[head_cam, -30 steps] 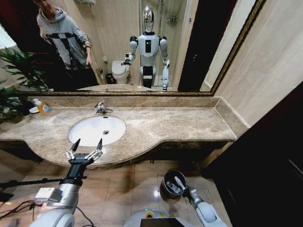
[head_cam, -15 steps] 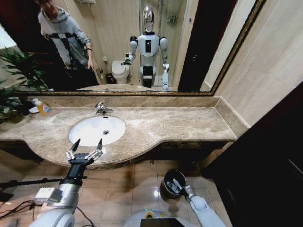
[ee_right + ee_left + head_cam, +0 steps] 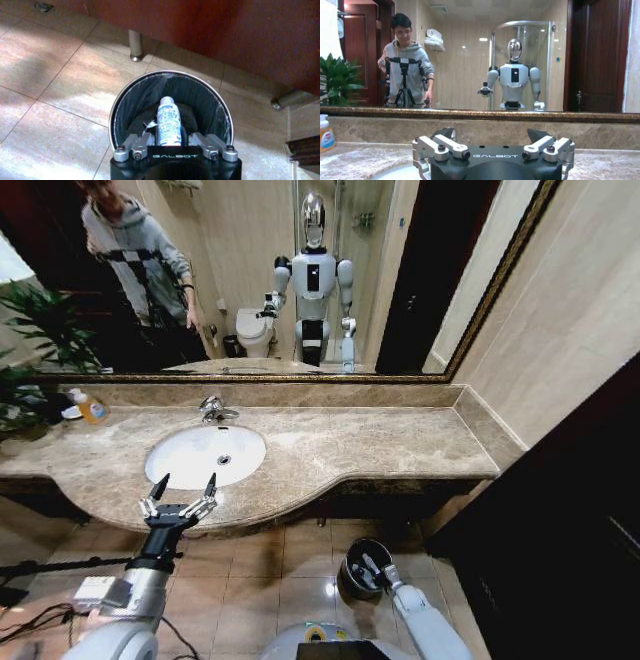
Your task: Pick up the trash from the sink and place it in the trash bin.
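The right gripper (image 3: 169,144) is held low over the trash bin (image 3: 120,112), at about 5 o'clock in the head view, and is closed on a small white tube (image 3: 169,122) with blue print. The tube points into the dark lined bin, inside its shiny rim. Bare floor tiles (image 3: 55,82) lie all around the bin. The left gripper (image 3: 180,492) is spread wide open at the surface (image 3: 380,442) edge, just in front of the white sink (image 3: 205,455), at 8 o'clock.
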Robot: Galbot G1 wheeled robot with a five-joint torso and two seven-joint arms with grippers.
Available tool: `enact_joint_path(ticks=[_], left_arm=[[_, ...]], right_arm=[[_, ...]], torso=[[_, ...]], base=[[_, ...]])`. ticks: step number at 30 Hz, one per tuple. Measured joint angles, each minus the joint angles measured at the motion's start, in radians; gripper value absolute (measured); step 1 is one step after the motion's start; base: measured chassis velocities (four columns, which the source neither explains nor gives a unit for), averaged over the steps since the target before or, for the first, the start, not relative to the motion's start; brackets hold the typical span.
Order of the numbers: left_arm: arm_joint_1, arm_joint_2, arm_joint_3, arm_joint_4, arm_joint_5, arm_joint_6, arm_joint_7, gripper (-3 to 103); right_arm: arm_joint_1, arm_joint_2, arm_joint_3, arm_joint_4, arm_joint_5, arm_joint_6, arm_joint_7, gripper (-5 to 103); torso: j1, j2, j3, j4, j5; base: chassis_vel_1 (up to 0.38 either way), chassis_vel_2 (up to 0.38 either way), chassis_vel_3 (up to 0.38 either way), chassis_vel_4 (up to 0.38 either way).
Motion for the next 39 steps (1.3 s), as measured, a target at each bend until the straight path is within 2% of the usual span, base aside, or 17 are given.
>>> enact_joint_path(ticks=[2,4,6,7,10,11,14,16,18,22,28,32,34,36,39], left_arm=[[0.0,0.0,0.0,0.0,0.0,0.0,0.0,100],[0.0,0.0,0.0,0.0,0.0,0.0,0.0,100],[0.0,0.0,0.0,0.0,0.0,0.0,0.0,100],[0.0,0.0,0.0,0.0,0.0,0.0,0.0,100],[0.0,0.0,0.0,0.0,0.0,0.0,0.0,100],[0.0,0.0,0.0,0.0,0.0,0.0,0.0,100],[0.0,0.0,0.0,0.0,0.0,0.0,0.0,100],[0.0,0.0,0.0,0.0,0.0,0.0,0.0,100],[0.0,0.0,0.0,0.0,0.0,0.0,0.0,100],[0.0,0.0,0.0,0.0,0.0,0.0,0.0,100],[0.0,0.0,0.0,0.0,0.0,0.0,0.0,100],[0.0,0.0,0.0,0.0,0.0,0.0,0.0,100],[0.0,0.0,0.0,0.0,0.0,0.0,0.0,100],[0.0,0.0,0.0,0.0,0.0,0.0,0.0,100],[0.0,0.0,0.0,0.0,0.0,0.0,0.0,100]], right_arm=[[0.003,0.001,0.001,-0.004,0.0,0.003,0.002,42],[0.002,0.001,0.001,-0.004,0.0,0.003,0.002,42],[-0.002,0.001,0.002,0.002,0.0,0.001,-0.001,54],[-0.002,0.001,0.002,0.002,0.0,0.001,-0.001,54],[-0.012,-0.001,0.002,0.012,-0.003,-0.002,-0.004,70],[-0.012,-0.001,0.002,0.012,-0.003,-0.002,-0.004,70],[-0.021,-0.004,0.003,0.023,-0.004,-0.003,-0.005,86],[-0.024,-0.005,0.003,0.026,-0.004,-0.004,-0.006,86],[-0.033,-0.007,0.004,0.035,-0.004,-0.005,-0.006,96],[-0.046,-0.009,0.006,0.049,-0.005,-0.007,-0.006,100],[-0.065,-0.015,0.018,0.077,0.005,-0.004,-0.006,100],[-0.111,-0.02,0.049,0.179,0.077,0.002,0.011,100],[-0.173,-0.035,0.072,0.325,0.208,-0.006,0.026,100],[-0.181,-0.037,0.077,0.342,0.221,0.0,0.027,100],[-0.255,-0.056,0.132,0.486,0.263,0.053,0.05,100]], torso=[[0.0,0.0,0.0,0.0,0.0],[0.0,0.0,0.0,0.0,0.0],[0.0,0.0,0.0,0.0,0.0001],[0.0,0.0,0.0,0.0,0.0001],[0.0,0.0,0.0,0.0,0.0001],[0.0,0.0,0.0,0.0,0.0001],[0.0,0.0,0.0,0.0,0.0],[0.0,0.0,0.0,0.0,0.0001],[0.0,0.0,0.0,0.0,0.0],[0.0,0.0,0.0,0.0,0.0],[0.0,0.0,0.0,0.0,0.0],[0.0,0.0,0.0,0.0001,0.0003],[0.0,0.0,0.0,-0.0001,0.0],[0.0,0.0,0.0,-0.0001,0.0],[0.0,0.0,0.0,-0.0001,-0.0001]], base=[[0.0,0.0,0.0,0.0],[0.0,0.0,0.0,0.0],[0.0,0.0,0.0,0.0],[0.0,0.0,0.0,0.0],[0.0,0.0,0.0,0.0],[0.0,0.0,0.0,0.0],[0.0,0.0,0.0,0.0],[0.0,0.0,0.0,0.0],[0.0,0.0,0.0,0.0],[0.0,0.0,0.0,0.0],[0.0,0.0,0.0,0.0],[0.0,0.0,0.0,0.0],[0.0,0.0,0.0,0.0],[0.0,0.0,0.0,0.0],[0.0,0.0,0.0,0.0]])
